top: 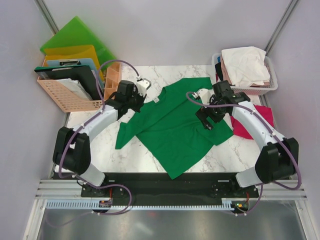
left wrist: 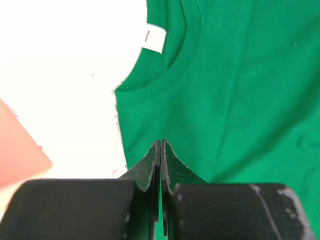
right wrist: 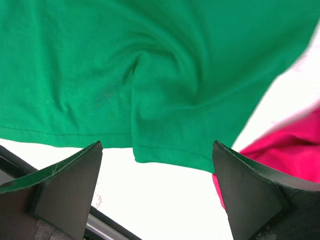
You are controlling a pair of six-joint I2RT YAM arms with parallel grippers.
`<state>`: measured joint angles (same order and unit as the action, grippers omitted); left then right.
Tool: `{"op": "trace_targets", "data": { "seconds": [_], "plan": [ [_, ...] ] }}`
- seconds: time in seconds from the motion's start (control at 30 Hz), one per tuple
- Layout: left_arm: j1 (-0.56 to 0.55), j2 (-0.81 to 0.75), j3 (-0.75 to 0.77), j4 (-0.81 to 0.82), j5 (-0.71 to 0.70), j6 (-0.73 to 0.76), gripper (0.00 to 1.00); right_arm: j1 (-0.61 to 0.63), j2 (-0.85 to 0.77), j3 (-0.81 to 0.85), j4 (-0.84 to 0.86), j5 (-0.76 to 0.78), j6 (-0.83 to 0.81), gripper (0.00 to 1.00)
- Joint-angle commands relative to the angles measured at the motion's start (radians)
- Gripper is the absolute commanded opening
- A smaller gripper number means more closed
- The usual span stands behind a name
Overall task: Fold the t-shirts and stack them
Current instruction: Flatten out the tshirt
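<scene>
A green t-shirt (top: 175, 125) lies spread flat on the marble table, collar toward the back left with a white label (left wrist: 153, 39) showing. My left gripper (top: 140, 102) sits at its left shoulder near the collar. In the left wrist view its jaws (left wrist: 161, 144) are pressed together above the green cloth (left wrist: 240, 90). My right gripper (top: 206, 122) hovers over the shirt's lower body. Its jaws (right wrist: 156, 146) stand wide apart well above the bottom hem, holding nothing. A magenta-red t-shirt (top: 250, 125) lies crumpled at the right, partly under the green one and my right arm.
A white basket (top: 270, 86) at the back right holds white and pale pink t-shirts (top: 245, 62). At the back left, an orange rack (top: 65, 95) with folders and a clipboard stands beside a small orange tray (top: 112, 75). The table's front edge borders a black base rail (top: 170, 182).
</scene>
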<state>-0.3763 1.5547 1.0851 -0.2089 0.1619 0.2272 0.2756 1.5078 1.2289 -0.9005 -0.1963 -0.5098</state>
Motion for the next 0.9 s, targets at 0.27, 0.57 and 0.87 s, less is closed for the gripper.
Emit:
{"op": "trace_targets", "data": {
  "seconds": [0.27,0.57,0.87],
  "plan": [
    [-0.006,0.277,0.186,-0.063,-0.016,0.001,0.02,-0.007,-0.126,-0.058,0.018,0.021,0.028,0.98],
    [-0.038,0.382,0.480,-0.125,0.015,0.035,0.02,-0.041,-0.127,-0.149,0.064,0.035,0.036,0.98],
    [-0.053,0.783,1.155,-0.490,0.030,0.064,0.02,-0.052,-0.135,-0.144,0.069,0.035,0.083,0.98]
  ]
}}
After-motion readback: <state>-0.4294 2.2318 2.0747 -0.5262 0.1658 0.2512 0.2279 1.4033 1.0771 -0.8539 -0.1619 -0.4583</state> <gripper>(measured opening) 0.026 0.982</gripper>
